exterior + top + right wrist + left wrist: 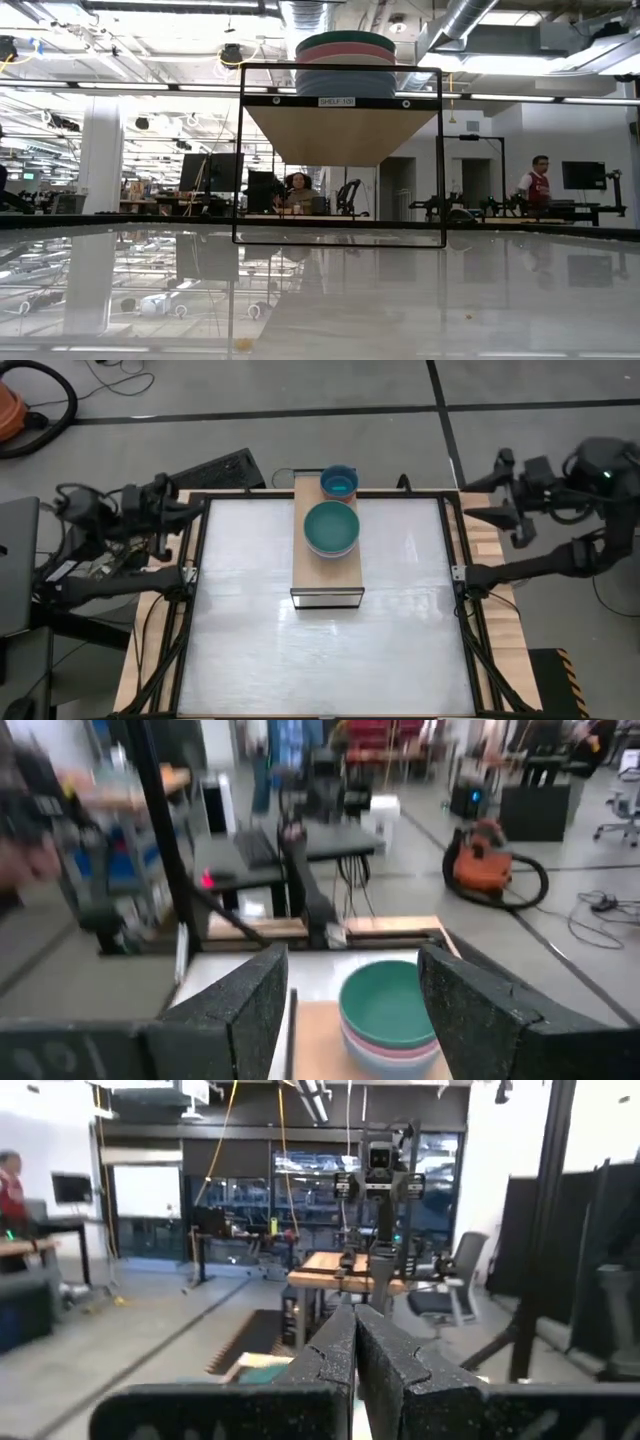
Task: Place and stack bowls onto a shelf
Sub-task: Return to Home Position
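The shelf (326,575) is a raised light-wood board at the table's far middle; its dark front edge (340,101) shows in the low view. On it stands a stack of larger bowls (331,527) (346,65) (390,1010): dark green on top, pink below, grey-blue at the bottom. Behind it, at the shelf's far end, sits a small cyan bowl (339,482) on another small bowl. My left gripper (197,510) (355,1342) is shut and empty, beyond the table's left edge. My right gripper (470,500) (350,995) is open and empty, beyond the right edge, facing the shelf.
A black floor mat lies past the far left corner. An orange vacuum (8,410) (490,860) stands on the floor beyond that. Black frame rails (455,575) run along the table's sides. People (538,180) are in the room behind.
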### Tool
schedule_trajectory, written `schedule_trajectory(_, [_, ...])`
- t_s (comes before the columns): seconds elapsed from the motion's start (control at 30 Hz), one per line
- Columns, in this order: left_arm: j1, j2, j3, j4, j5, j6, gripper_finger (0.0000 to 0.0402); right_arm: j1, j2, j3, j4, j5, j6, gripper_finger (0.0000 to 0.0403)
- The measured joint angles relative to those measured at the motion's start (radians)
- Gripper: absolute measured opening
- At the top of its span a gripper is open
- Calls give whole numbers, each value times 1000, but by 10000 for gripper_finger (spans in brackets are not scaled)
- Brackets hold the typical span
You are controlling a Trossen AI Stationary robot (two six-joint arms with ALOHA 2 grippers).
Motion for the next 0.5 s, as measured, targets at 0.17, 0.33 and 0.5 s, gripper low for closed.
schedule_trajectory(0.17, [0, -191, -219, 55, -9, -108, 0, 0, -255, -374, 285, 1, 84, 249])
schedule_trajectory(0.33, [0, -395, -415, 92, -84, -200, 0, 0, -495, -751, 545, 51, 174, 249])
schedule_trajectory(0.5, [0, -533, -562, 130, -88, -250, 0, 0, -699, -1055, 749, 52, 279, 249])
